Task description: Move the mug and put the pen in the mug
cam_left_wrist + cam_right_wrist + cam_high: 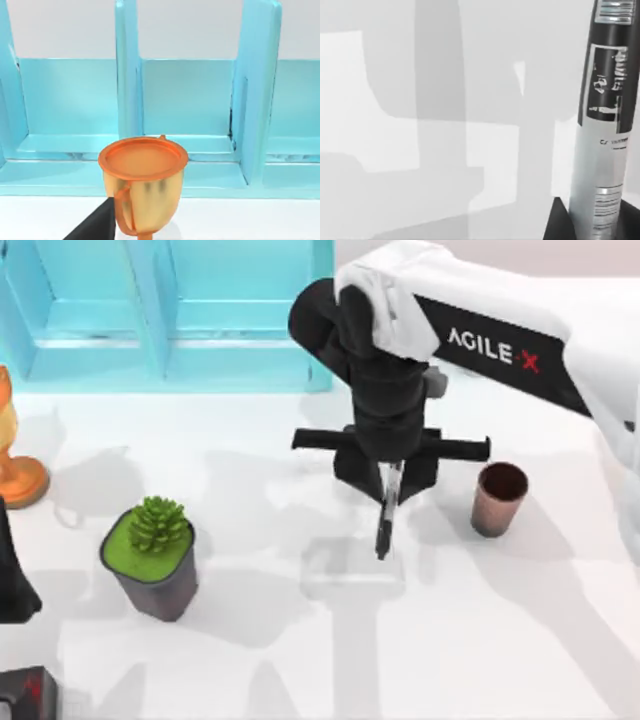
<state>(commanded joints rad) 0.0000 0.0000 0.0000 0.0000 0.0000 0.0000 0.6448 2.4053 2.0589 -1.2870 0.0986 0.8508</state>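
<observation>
The right gripper (388, 480) had its fingers pinched on the upper part of the pen (385, 523), which hung nearly upright below them with its dark tip pointing down at the white table (500, 640), near the table's middle. In the right wrist view the pen (601, 130) ran along the edge of the picture, its black barrel and white-grey labelled band close to the camera, with a dark gripper finger (560, 225) at its base and the shadowed tabletop behind it. Above the fingers, the black wrist and white forearm marked AGILEX reached in from the table's right side.

The mug (498, 498), small and copper-brown with a dark inside, stood upright on the table just to the right of the gripper, apart from the pen.

Further left stood a dark grey pot holding a green succulent (152, 558). An orange-gold goblet (15, 455) sat at the table's left edge, in front of a light blue rack (160, 310) along the back.

The left gripper (15, 590) was parked at the left edge; whether its fingers were spread or closed could not be told. Its wrist view faced the goblet (143, 185) and the rack's dividers (255, 90).
</observation>
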